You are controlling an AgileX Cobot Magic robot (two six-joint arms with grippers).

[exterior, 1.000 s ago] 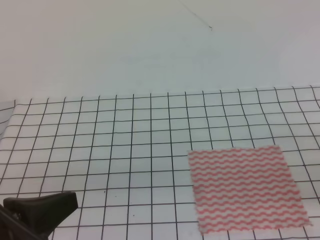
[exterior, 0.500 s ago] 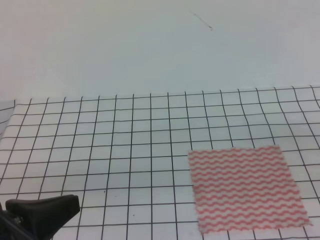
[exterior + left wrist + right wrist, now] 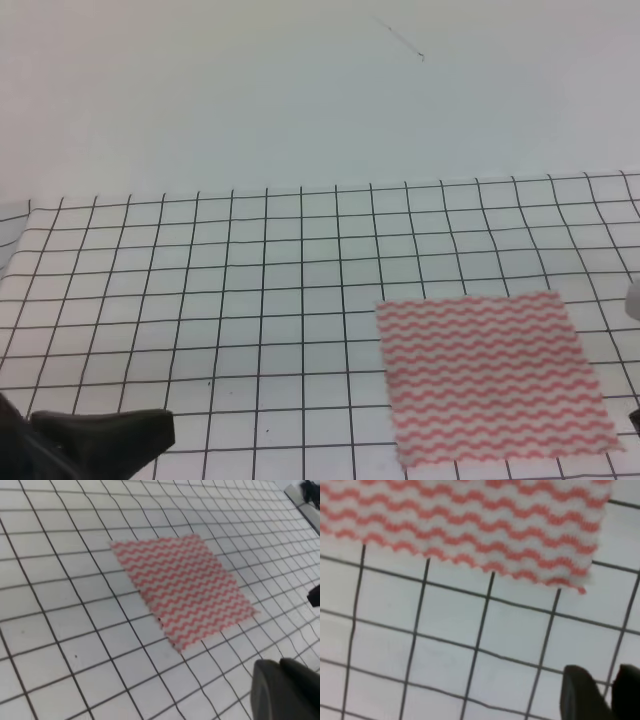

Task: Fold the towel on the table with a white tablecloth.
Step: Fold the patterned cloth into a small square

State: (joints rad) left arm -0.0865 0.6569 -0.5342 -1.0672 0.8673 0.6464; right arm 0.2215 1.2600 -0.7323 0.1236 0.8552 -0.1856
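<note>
- Flat on the table (image 3: pixel 250 300), over the white tablecloth (image 3: pixel 150 260): the towel (image 3: pixel 490 375), spread out, not folded, on the right side near the front edge.
- Pink wavy stripes on white, seen too from the left wrist (image 3: pixel 182 587) and the right wrist (image 3: pixel 470 525).
- Down in the front left corner: dark left gripper (image 3: pixel 105 435), well apart from the towel, touching nothing that shows. Cannot tell if open or closed.
- Low in the right wrist view: two dark fingers (image 3: pixel 580 695) of the right gripper (image 3: pixel 605 692), close together, small gap between, nothing held, just past the towel's edge.
</note>
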